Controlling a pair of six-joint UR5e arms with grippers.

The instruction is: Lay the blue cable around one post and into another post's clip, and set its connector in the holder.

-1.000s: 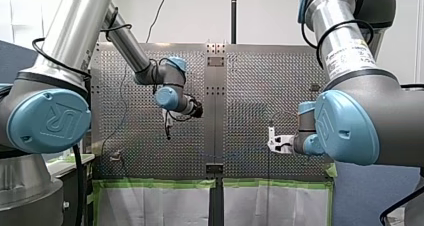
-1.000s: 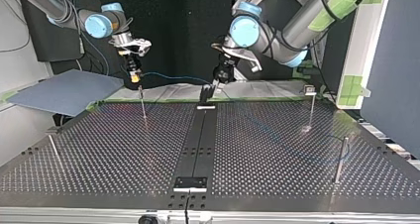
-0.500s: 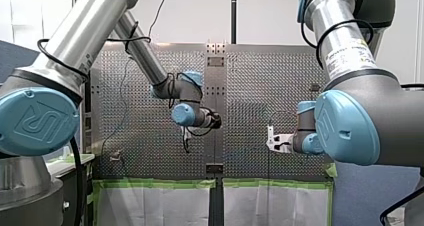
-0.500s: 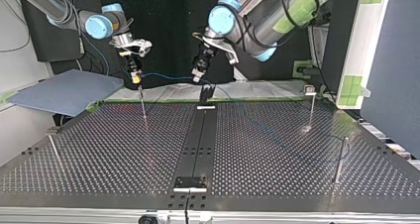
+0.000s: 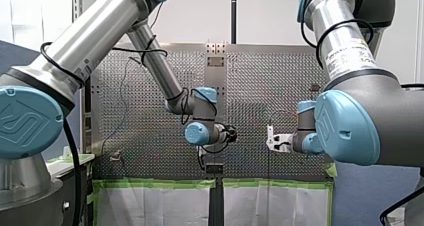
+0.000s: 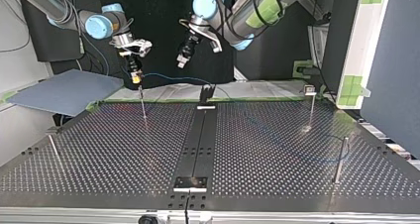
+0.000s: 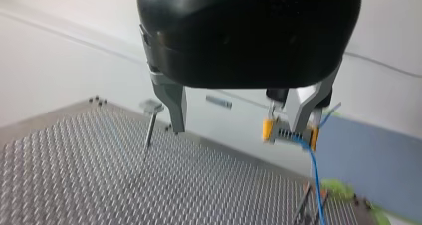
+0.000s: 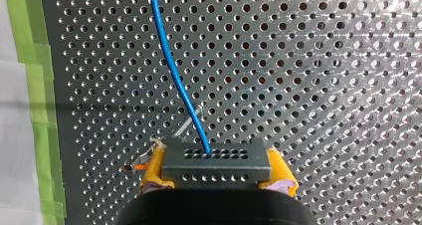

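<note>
Swinging toward my yellow-padded right gripper (image 6: 134,76), clamped on the grey block connector (image 8: 216,161) of the thin blue cable (image 8: 173,75), my left gripper (image 6: 182,62) came with fingers apart, suggesting a handover

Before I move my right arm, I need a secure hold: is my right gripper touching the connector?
Touching. The right wrist view shows my right gripper with yellow pads pressed against both ends of the connector.
</note>
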